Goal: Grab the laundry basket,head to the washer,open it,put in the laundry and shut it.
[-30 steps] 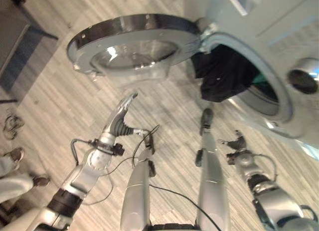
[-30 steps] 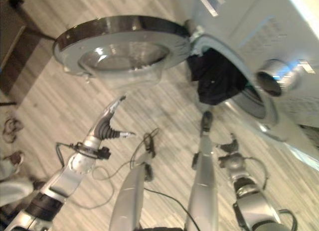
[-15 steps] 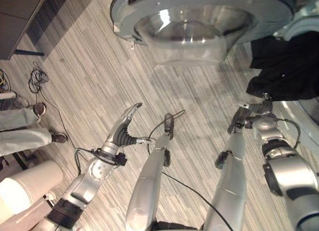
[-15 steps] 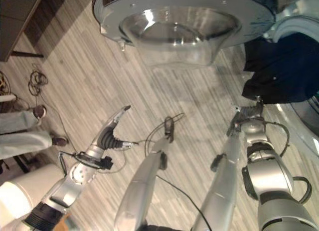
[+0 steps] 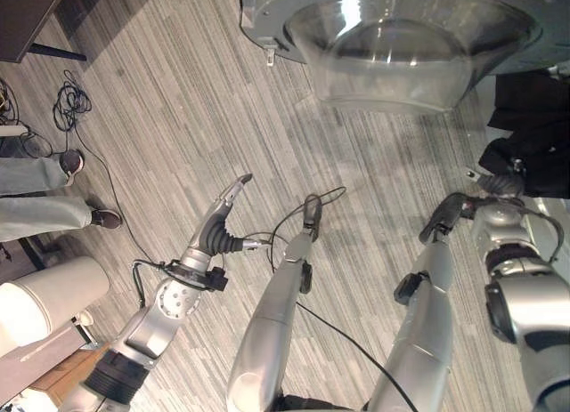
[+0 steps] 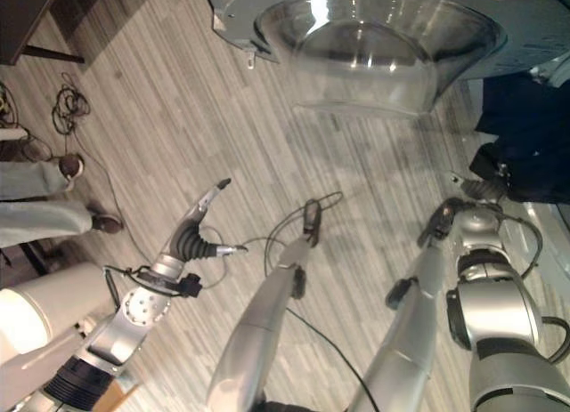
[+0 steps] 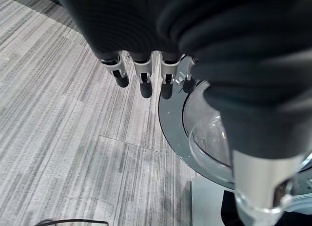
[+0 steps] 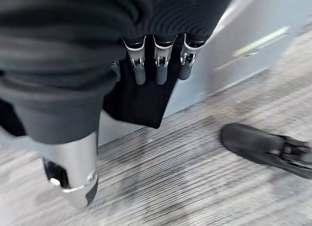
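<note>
Light: even indoor light, fairly bright — floor (image 5: 178, 118) well lit.
Glare: white highlights on the door (image 6: 374, 34) glass bowl.
Shadows: soft, faint grey patch on the floor under the door.
Blur: right wrist view smeared — floor streaked; hand covers up close out of focus.

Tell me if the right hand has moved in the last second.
Yes. The right hand has closed in on the hanging dark laundry; earlier it was well short of it.
</note>
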`<state>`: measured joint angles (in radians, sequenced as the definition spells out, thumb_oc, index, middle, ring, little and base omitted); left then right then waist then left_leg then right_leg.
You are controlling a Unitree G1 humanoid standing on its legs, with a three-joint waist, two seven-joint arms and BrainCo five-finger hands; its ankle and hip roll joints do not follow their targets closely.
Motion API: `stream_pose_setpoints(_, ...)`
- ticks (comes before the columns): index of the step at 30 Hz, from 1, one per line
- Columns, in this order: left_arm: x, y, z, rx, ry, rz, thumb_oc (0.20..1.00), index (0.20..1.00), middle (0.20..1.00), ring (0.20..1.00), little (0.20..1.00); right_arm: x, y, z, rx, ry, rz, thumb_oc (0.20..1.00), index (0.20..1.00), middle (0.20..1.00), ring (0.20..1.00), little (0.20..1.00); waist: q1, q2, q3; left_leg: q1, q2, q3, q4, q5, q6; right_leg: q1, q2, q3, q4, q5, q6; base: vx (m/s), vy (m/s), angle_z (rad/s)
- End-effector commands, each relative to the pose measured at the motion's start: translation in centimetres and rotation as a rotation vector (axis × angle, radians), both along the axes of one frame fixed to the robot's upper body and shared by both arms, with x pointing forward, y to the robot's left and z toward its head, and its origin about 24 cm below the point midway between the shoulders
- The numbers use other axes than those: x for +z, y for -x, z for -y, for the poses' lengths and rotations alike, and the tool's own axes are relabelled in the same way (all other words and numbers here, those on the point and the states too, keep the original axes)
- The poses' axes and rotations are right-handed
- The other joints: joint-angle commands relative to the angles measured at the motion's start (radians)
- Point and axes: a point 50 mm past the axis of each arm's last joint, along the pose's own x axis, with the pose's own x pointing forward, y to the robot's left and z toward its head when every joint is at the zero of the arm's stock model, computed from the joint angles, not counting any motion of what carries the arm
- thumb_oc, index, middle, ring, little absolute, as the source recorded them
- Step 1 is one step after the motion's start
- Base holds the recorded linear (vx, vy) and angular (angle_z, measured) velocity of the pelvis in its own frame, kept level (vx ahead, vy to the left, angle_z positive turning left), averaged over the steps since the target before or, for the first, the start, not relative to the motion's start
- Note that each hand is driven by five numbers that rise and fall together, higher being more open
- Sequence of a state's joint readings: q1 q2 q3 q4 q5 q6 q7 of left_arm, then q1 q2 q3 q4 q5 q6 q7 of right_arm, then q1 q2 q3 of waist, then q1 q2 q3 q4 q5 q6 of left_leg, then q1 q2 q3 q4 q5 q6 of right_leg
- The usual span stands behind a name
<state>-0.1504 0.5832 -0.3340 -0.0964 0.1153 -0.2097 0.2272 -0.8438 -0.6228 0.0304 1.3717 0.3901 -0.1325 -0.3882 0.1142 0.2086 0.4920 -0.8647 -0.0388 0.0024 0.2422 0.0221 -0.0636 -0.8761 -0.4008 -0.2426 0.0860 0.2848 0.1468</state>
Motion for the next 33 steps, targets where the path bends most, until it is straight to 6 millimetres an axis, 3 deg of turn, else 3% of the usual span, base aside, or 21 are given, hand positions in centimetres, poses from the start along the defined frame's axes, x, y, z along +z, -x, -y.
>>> stream_pose_setpoints(1, 1.1, 1.0, -0.1, -0.001, 0.096, 0.063, 1.0, 1.0, 1.0, 1.0, 1.0, -1.3, 2.8, 2.8, -0.114, -0.019, -0.029, 1.0, 1.0, 1.0, 1.0, 1.0, -0.051, 0.093, 0.028, -0.006, 0.043, 0.063, 0.012, -0.066, -0.021, -0.006, 0.022, 0.066, 0.039, -0.13, 0.058, 0.0, 0.0, 0.0)
stream_pose_setpoints(6, 1.3, 1.1, -0.5, 0.017, 0.095, 0.076, 1.0, 1.0, 1.0, 1.0, 1.0, 0.1, 3.4, 4.3, -0.143, 0.011, 0.003, 1.0, 1.0, 1.0, 1.0, 1.0, -0.049, 0.097, 0.028, -0.011, 0.049, 0.069, -0.004, -0.061, -0.025, -0.023, 0.026, 0.068, 0.034, -0.131, 0.062, 0.0, -0.007, -0.02)
stream_pose_setpoints(15, 1.5, 1.0, -0.7, 0.019, 0.115, 0.081, 1.0, 1.0, 1.0, 1.0, 1.0, 2.0, 2.3, 4.1, -0.121, 0.015, 0.102, 1.0, 1.0, 1.0, 1.0, 1.0, -0.054, 0.093, 0.028, -0.016, 0.06, 0.072, -0.017, -0.055, -0.028, -0.045, 0.039, 0.075, 0.041, -0.138, 0.059, 0.0, -0.009, -0.05)
stream_pose_setpoints(19, 1.5, 1.2, -0.8, 0.012, 0.116, 0.084, 1.0, 1.0, 1.0, 1.0, 1.0, 3.8, 1.8, 4.3, -0.124, 0.038, 0.156, 1.0, 1.0, 1.0, 1.0, 1.0, -0.05, 0.101, 0.028, -0.02, 0.065, 0.075, -0.022, -0.051, -0.032, -0.058, 0.039, 0.081, 0.049, -0.143, 0.058, 0.0, -0.008, -0.02)
stream_pose_setpoints(25, 1.7, 1.4, -1.1, 0.019, 0.125, 0.091, 1.0, 1.0, 1.0, 1.0, 1.0, 7.4, 1.3, 5.1, -0.16, 0.06, 0.268, 1.0, 1.0, 1.0, 1.0, 1.0, -0.033, 0.118, 0.028, -0.032, 0.069, 0.069, -0.021, -0.046, -0.034, -0.087, 0.045, 0.089, 0.081, -0.161, 0.056, 0.01, -0.018, -0.04)
stream_pose_setpoints(27, 1.8, 1.4, -0.9, 0.011, 0.14, 0.097, 1.0, 1.0, 1.0, 1.0, 1.0, 10.4, 0.7, 5.1, -0.182, 0.026, 0.397, 1.0, 1.0, 1.0, 1.0, 1.0, -0.017, 0.128, 0.028, -0.039, 0.072, 0.067, -0.03, -0.04, -0.036, -0.106, 0.045, 0.086, 0.094, -0.168, 0.057, 0.0, -0.034, -0.01)
stream_pose_setpoints(29, 1.9, 1.3, -0.8, 0.008, 0.144, 0.1, 1.0, 1.0, 1.0, 1.0, 1.0, 11.1, 0.6, 5.0, -0.183, 0.019, 0.425, 1.0, 1.0, 1.0, 1.0, 1.0, -0.013, 0.131, 0.028, -0.041, 0.072, 0.068, -0.032, -0.037, -0.038, -0.11, 0.045, 0.086, 0.096, -0.169, 0.058, 0.03, -0.009, 0.0)
stream_pose_setpoints(30, 2.0, 1.3, -0.9, 0.005, 0.144, 0.106, 1.0, 1.0, 1.0, 1.0, 1.0, 12.5, 0.4, 4.9, -0.187, 0.02, 0.473, 1.0, 1.0, 1.0, 1.0, 1.0, -0.003, 0.136, 0.028, -0.032, 0.075, 0.059, -0.038, -0.049, -0.042, -0.104, 0.048, 0.092, 0.099, -0.188, 0.065, 0.0, -0.045, 0.01)
stream_pose_setpoints(31, 2.1, 1.4, -0.8, -0.001, 0.149, 0.108, 1.0, 1.0, 1.0, 1.0, 1.0, 14.4, 0.3, 5.0, -0.195, 0.028, 0.536, 1.0, 1.0, 1.0, 1.0, 1.0, 0.002, 0.141, 0.028, -0.044, 0.074, 0.067, -0.046, -0.028, -0.042, -0.117, 0.045, 0.086, 0.098, -0.173, 0.059, 0.06, -0.027, 0.0)
stream_pose_setpoints(32, 2.2, 1.3, -0.8, 0.0, 0.151, 0.112, 1.0, 1.0, 1.0, 1.0, 1.0, 14.5, 0.3, 4.9, -0.194, 0.028, 0.539, 1.0, 1.0, 1.0, 1.0, 1.0, 0.005, 0.142, 0.027, -0.032, 0.076, 0.06, -0.048, -0.047, -0.045, -0.107, 0.048, 0.094, 0.099, -0.193, 0.068, -0.05, -0.033, -0.01)
stream_pose_setpoints(33, 2.1, 1.4, -0.8, -0.002, 0.15, 0.11, 1.0, 1.0, 1.0, 1.0, 1.0, 15.4, 0.4, 5.0, -0.202, 0.031, 0.567, 1.0, 1.0, 1.0, 1.0, 1.0, 0.007, 0.146, 0.028, -0.045, 0.075, 0.065, -0.051, -0.025, -0.043, -0.121, 0.045, 0.088, 0.1, -0.174, 0.059, 0.05, -0.008, -0.01)
